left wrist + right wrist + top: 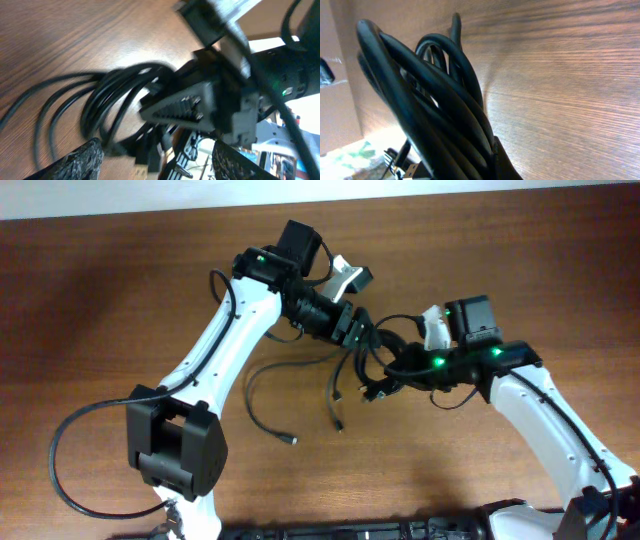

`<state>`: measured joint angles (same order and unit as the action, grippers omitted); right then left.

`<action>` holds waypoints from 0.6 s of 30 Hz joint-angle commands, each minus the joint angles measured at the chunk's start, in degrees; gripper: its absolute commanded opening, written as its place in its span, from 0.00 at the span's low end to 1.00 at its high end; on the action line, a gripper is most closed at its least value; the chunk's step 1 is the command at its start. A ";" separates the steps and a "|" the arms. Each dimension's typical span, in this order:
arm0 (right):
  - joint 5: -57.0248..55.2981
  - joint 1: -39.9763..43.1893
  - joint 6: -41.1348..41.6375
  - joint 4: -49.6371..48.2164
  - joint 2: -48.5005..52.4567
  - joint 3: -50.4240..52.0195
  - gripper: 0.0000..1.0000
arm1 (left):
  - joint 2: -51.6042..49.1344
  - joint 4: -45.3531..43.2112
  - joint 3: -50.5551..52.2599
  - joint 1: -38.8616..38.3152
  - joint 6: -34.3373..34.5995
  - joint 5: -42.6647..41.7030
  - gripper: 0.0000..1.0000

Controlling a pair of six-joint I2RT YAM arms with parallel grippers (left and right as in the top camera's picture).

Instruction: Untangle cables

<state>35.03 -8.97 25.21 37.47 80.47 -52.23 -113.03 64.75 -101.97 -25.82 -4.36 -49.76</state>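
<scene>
The cables (372, 352) are a bundle of thin black loops held above the wooden table between both arms, with loose ends (270, 408) trailing down to the left. My right gripper (388, 372) is shut on the bundle; in the right wrist view the loops (430, 100) fill the left side and one finger (499, 157) presses against them. My left gripper (157, 162) is open, its two fingers wide apart around the cable loops (112, 97) and the right gripper's ribbed finger (185, 106). A metallic plug (141, 171) hangs between the left fingers.
The wooden table (120, 300) stretches to the left and front. The arms' own thicker black cables (70, 430) loop beside the left arm's base. The left arm's wrist (300, 255) is at the back centre.
</scene>
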 commanded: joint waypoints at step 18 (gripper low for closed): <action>38.73 11.63 -11.21 -0.17 -0.59 -0.28 0.04 | 0.22 -9.25 12.11 7.72 -6.43 15.43 0.76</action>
<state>67.53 2.70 13.91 37.28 80.49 -52.23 -113.06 57.84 -90.54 -18.28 -10.57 -37.58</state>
